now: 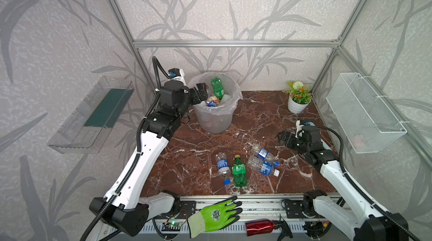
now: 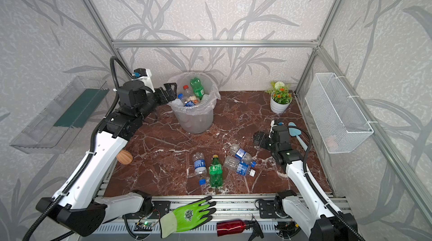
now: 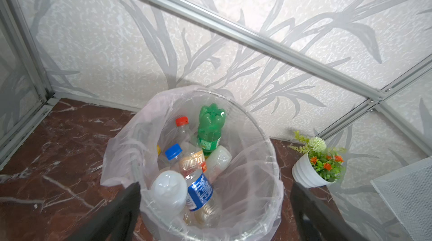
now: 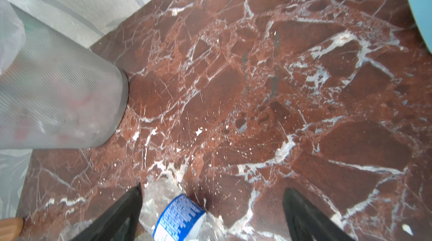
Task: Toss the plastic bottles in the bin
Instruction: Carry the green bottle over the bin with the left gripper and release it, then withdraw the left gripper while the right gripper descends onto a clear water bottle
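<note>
I am holding the left tool [image 1: 203, 92] spread wide and empty at the rim of the bin [image 1: 214, 120], upper centre in both top views. Inside it, an upturned green bottle [image 3: 210, 125] is leaning among clear and whitish ones against the thin, filmy liner [image 3: 121, 158]. The right tool [image 4: 212, 192] is hanging with its jaws apart, gripping nothing, just above a blue-labelled bottle [image 4: 177, 214] at the bottom edge of its wrist view. Four bottles are lying on their sides on the glossy, red-veined bench [image 1: 187, 139], lower centre in the top views: a clear bottle [image 1: 222, 166] touching a yellow-capped green bottle [image 1: 239, 172], and a pair of dented clear ones [image 1: 264, 160] to their right. I am judging them all empty, so they should be very light. The walls look thin and are likely to buckle under a hard squeeze, and the smooth, round bodies may roll or slip on the polished top. I am favouring a grip across the labelled middle, where the body is straightest, with the jaws set square to the bottle's length.
</note>
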### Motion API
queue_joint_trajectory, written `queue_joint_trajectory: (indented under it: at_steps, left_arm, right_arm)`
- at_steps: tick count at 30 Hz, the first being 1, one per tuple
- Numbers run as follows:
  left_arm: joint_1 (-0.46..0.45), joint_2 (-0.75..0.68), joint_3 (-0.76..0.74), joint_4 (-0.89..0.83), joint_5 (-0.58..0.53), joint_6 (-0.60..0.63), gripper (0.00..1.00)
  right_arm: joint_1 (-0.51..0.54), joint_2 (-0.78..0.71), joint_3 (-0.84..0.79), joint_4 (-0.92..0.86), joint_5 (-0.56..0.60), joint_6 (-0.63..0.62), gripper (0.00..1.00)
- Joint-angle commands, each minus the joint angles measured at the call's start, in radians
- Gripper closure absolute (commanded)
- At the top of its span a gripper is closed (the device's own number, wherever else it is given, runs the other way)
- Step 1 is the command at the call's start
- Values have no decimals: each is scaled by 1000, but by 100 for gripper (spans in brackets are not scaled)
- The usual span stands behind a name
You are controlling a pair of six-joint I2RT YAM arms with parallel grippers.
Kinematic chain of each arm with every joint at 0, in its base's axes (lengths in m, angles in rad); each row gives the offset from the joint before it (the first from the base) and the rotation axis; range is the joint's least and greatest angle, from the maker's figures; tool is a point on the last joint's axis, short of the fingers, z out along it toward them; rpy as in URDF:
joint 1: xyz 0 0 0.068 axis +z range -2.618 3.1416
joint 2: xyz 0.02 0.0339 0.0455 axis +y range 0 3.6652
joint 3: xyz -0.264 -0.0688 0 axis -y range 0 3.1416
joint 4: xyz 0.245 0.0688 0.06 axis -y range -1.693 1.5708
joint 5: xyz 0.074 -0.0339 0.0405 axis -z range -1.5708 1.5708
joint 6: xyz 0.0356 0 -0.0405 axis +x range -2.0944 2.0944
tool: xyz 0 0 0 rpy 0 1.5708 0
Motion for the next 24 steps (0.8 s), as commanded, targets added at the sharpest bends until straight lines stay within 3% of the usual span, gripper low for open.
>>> queue_joint_trajectory:
  at_steps: [1,7,19,24]
  left_arm:
    - [3,-56,-91,4,-43,-34,1]
    - [3,-223,-324,61,-96,-119,1]
    - [4,-368,-492,-17,-131,-216,1]
    - [4,-369,-509,-20,-120,-231,1]
  right_arm:
    - [-1,-27,53,-83,-25,-47,8]
    - [46,-35,64,-164,-49,-79,14]
    - [486,83,119,-302,128,-90,16]
    - [598,155,160,-359,157,-107,16]
